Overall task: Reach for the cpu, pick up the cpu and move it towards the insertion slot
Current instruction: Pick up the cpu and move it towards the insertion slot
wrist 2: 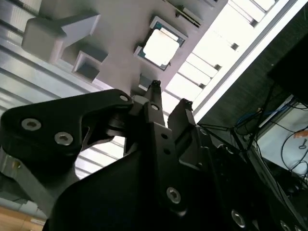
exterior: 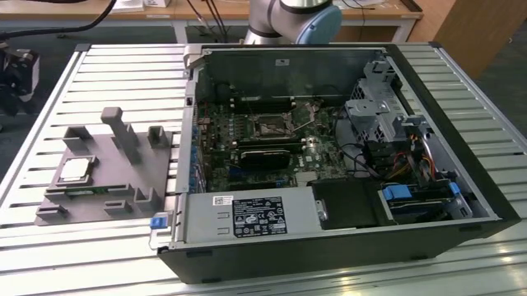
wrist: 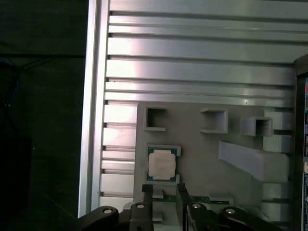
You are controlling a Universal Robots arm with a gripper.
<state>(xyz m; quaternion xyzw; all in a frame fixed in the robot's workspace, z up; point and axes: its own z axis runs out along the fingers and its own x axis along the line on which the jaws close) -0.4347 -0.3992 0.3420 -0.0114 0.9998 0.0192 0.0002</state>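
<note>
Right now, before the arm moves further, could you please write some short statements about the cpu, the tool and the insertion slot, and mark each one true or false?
1. The cpu lies in the grey fixture. True.
2. The insertion slot is inside the open computer case. True.
3. In both wrist views the tool is open. True.
4. The tool grips the cpu. False: nothing is between its fingers, and the cpu lies flat in the fixture.
5. The cpu already sits in the insertion slot. False: it is outside the case, on the exterior view's left of it.
</note>
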